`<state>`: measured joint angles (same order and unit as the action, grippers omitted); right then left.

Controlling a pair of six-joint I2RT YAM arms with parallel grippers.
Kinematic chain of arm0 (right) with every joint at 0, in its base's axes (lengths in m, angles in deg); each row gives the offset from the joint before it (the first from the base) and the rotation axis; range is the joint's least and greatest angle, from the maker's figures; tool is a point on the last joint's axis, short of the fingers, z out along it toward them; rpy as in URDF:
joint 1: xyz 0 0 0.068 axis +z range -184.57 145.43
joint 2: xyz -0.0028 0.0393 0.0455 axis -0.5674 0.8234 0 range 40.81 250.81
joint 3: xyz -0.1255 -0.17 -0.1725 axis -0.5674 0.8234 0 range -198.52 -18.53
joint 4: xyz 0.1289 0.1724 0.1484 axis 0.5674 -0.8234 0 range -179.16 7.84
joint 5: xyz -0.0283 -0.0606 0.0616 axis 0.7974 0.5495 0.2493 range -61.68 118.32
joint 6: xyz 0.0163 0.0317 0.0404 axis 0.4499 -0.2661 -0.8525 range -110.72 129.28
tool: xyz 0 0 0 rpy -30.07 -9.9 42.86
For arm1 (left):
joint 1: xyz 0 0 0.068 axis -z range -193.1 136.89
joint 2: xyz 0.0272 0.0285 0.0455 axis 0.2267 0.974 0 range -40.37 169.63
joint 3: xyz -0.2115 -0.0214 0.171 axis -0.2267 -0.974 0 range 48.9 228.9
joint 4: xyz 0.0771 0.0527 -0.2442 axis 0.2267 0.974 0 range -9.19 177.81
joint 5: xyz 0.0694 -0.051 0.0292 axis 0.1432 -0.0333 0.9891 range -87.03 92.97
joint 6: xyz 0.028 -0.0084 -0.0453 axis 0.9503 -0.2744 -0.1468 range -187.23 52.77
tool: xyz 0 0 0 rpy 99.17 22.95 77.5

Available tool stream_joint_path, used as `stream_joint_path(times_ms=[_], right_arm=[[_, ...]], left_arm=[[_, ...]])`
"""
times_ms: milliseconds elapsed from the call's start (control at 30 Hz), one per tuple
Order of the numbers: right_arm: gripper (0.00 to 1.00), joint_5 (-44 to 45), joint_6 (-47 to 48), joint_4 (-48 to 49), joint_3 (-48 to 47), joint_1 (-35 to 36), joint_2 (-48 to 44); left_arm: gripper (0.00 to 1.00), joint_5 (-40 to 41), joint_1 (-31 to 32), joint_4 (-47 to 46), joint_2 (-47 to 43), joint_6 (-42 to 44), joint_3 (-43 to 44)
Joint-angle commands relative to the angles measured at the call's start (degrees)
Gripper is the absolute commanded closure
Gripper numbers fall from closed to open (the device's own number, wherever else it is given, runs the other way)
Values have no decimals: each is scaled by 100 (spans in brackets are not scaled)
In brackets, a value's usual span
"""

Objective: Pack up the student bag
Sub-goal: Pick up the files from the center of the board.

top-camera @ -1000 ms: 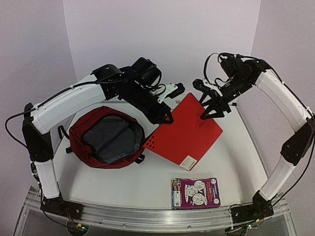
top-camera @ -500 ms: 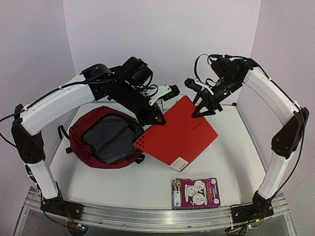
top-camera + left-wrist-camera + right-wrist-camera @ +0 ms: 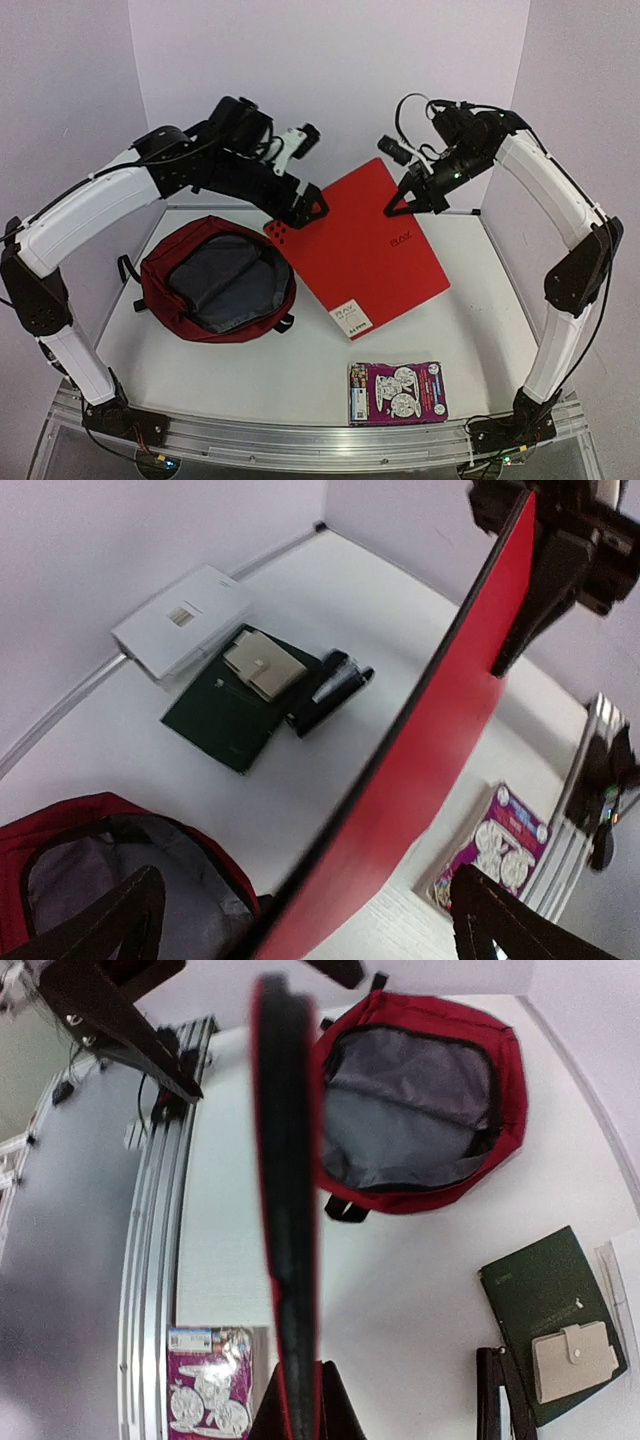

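Observation:
The student bag [image 3: 215, 278] lies on the left of the table, unzipped, with its grey lining showing; it also appears in the wrist views [image 3: 90, 880] [image 3: 410, 1100]. A flat red folder [image 3: 365, 250] hangs tilted above the table middle. My right gripper [image 3: 402, 205] is shut on the folder's upper right edge, and in the right wrist view its fingers [image 3: 330, 1400] pinch the folder edge-on. My left gripper [image 3: 306, 209] stands open at the folder's upper left corner. In the left wrist view the folder [image 3: 440, 750] passes between the wide-apart fingers [image 3: 110, 920] without being gripped.
A purple picture book [image 3: 397, 392] lies near the front edge. At the back of the table, behind the folder, lie a green notebook [image 3: 225, 715] with a beige wallet [image 3: 262, 665] on it, a black stapler [image 3: 330, 685] and a white box [image 3: 182, 620].
The left gripper has opened and let go of the folder's corner. The right gripper has shut on the far edge. Both arms rose, and the folder lifted and tilted steeper.

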<state>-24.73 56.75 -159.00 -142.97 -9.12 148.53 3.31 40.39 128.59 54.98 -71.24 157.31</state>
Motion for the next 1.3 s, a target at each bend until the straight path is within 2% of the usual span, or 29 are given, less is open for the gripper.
stream_joint_path(times_ms=[0,100,233,300,400,467,533,600,667,733,1033,1100,1200,1267], right_arm=[[100,-1071,-2443,1409,-713,-651,126],[100,-974,-3638,2631,-391,-876,-247],[100,-684,-5820,5514,952,-993,-1054],[100,-617,-6750,6402,1147,-991,-1213],[100,-466,-7387,6893,1135,-989,-1336],[100,-74,-7547,7013,1190,-999,-1510],[100,427,-8144,7761,1545,-998,-1762],[100,1053,-8789,8202,1758,-998,-1872],[100,1215,-9476,8468,1912,-1000,-1892],[100,1395,-9926,8745,2234,-1000,-2007],[100,1561,-11159,9965,3502,-942,-2444],[100,1611,-11192,10081,3670,-920,-2561],[100,1559,-11358,10254,3826,-848,-2678],[100,1552,-11374,10313,3922,-776,-2765]], left_arm=[[0,270,-744,-1027,-873,-1443,-263],[0,-215,-1184,-1000,-895,-1533,-281],[0,-1036,-1297,-1142,-876,-1563,-522],[0,-1078,-1316,-1501,-1099,-1928,-864],[0,-1439,-1457,-2294,-1571,-2419,-1462],[1,-1575,-1499,-2382,-1680,-2628,-1665],[3,-1565,-1499,-2496,-1754,-3022,-1876],[5,-1472,-1492,-3431,-1961,-3811,-2465],[6,-1357,-1470,-4545,-2063,-4441,-3189],[6,-1257,-1394,-5355,-1950,-4754,-3435],[3,-1315,-796,-7085,-741,-4915,-3077],[3,-1387,-770,-7176,-535,-4931,-2920],[8,-1451,-761,-7475,-256,-5078,-2829],[16,-1521,-761,-7767,-133,-5174,-2795]])
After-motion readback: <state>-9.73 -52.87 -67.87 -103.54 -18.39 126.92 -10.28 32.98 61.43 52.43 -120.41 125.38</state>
